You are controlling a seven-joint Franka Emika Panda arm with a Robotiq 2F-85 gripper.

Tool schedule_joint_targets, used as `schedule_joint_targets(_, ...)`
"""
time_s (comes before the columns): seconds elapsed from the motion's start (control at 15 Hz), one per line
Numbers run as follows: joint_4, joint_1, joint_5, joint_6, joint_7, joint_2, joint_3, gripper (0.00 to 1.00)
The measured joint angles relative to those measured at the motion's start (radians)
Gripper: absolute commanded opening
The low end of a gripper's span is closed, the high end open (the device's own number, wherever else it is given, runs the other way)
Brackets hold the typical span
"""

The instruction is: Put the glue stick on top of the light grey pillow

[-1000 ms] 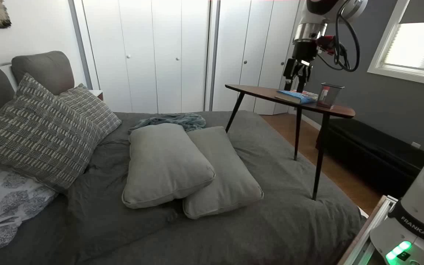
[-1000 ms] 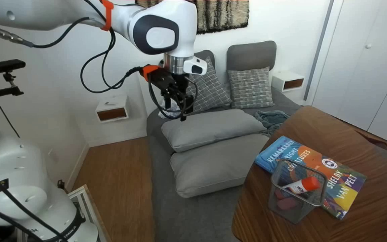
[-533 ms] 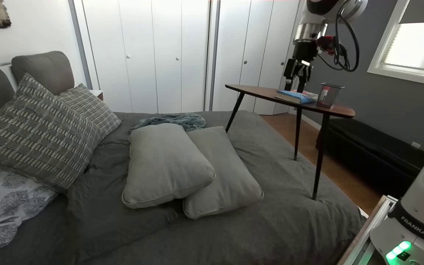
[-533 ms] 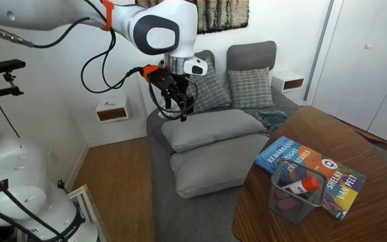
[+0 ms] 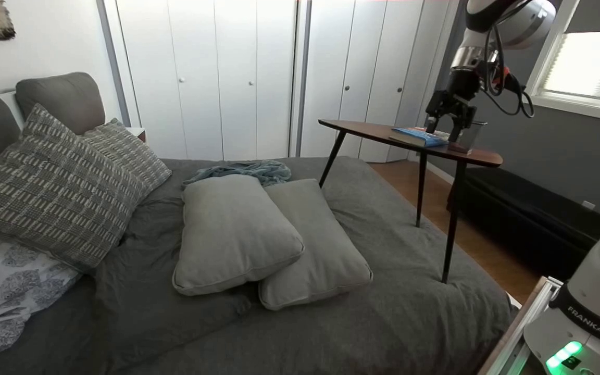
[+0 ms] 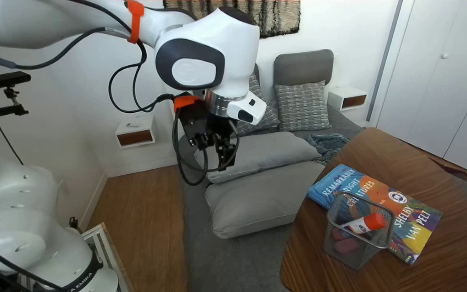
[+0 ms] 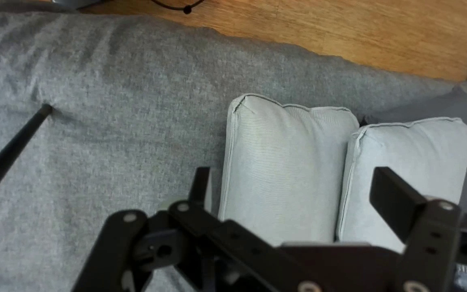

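Note:
The glue stick (image 6: 365, 224), white with an orange-red cap, leans inside a dark mesh cup (image 6: 359, 256) on the wooden table (image 6: 383, 150). Two plain light grey pillows lie on the bed. The upper one (image 5: 237, 234) overlaps the lower one (image 5: 321, 250). Both show in the wrist view, the lower pillow (image 7: 282, 162) between my fingers and the upper pillow (image 7: 424, 150) at the right. My gripper (image 7: 293, 178) is open and empty, high above the bed and apart from the cup. In an exterior view my gripper (image 5: 442, 130) overlaps the cup in the picture. The glue stick is outside the wrist view.
A colourful book (image 6: 412, 219) lies on the table beside and behind the cup. Thin dark table legs (image 5: 452, 229) stand on the bed; a leg (image 7: 10, 154) shows in the wrist view. Patterned cushions (image 5: 65, 187) and a crumpled blue-grey cloth (image 5: 248, 169) are farther up the bed.
The arm has moved right and slightly down in an exterior view, and lower and nearer the camera in an exterior view. The gripper has tilted, its fingers showing wider apart. Pillows, cup and glue stick are unchanged.

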Motion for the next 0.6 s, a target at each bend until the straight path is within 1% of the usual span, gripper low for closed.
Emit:
schedule_joint_targets(0.2,-0.032,-0.048,0.043,0.013,0.018,-0.043,-0.036,1.00)
schedule_joint_targets(0.33,-0.046,-0.053,0.050,0.016,0.028,-0.066,-0.039,1.00)
schedule_joint_targets(0.6,-0.049,-0.053,0.052,0.018,0.035,-0.070,-0.036,1.00)
